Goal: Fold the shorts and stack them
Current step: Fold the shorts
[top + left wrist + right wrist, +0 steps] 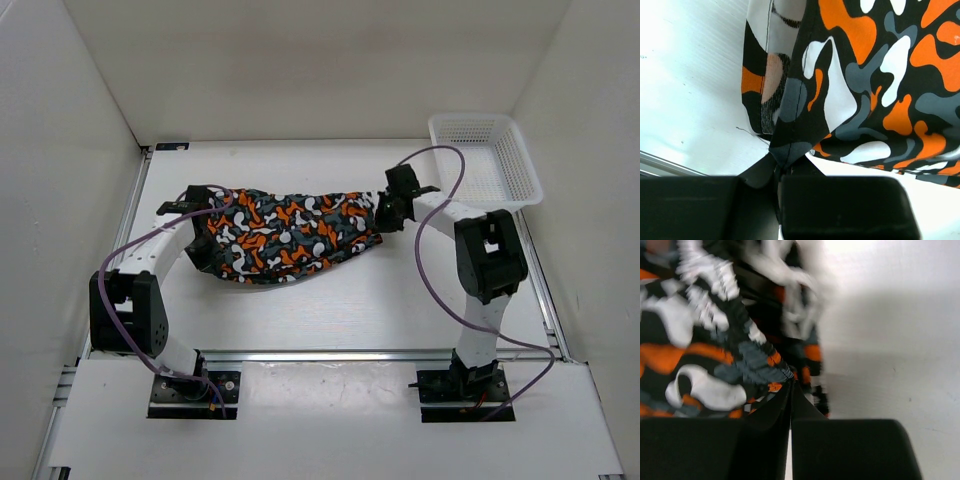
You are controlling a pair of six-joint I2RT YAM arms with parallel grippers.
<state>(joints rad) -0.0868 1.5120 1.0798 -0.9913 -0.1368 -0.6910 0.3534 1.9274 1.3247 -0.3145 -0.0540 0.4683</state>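
Shorts point(285, 235): one item, soft fabric, printed all over in orange, white, grey and black blotches. Location: middle of the white surface point(330, 310), slightly towards its far side, spread sideways as a long bunched band between the two arms. Upper edge pulled fairly straight from end to end; lower edge sags in a curve, with a pale strip showing along its underside. Whether the lower edge rests on the surface cannot be told.

Left tool point(203, 214): at the left end of the shorts. In the left wrist view its black fingers point(850, 205) are pressed together on a stitched hem corner, and the fabric fans up and away from the pinch, with bare white surface to the left.

Right tool point(386, 212): at the right end of the shorts. In the right wrist view, which is blurred, the fingers point(850, 450) meet on a gathered, ribbed edge of the cloth, with bare surface to the right.

Basket point(522, 170): one, white plastic lattice, rectangular, at the far right corner of the surface, apart from the shorts and just beyond the right arm.

Cables point(430, 270): purple, one looping along each arm.
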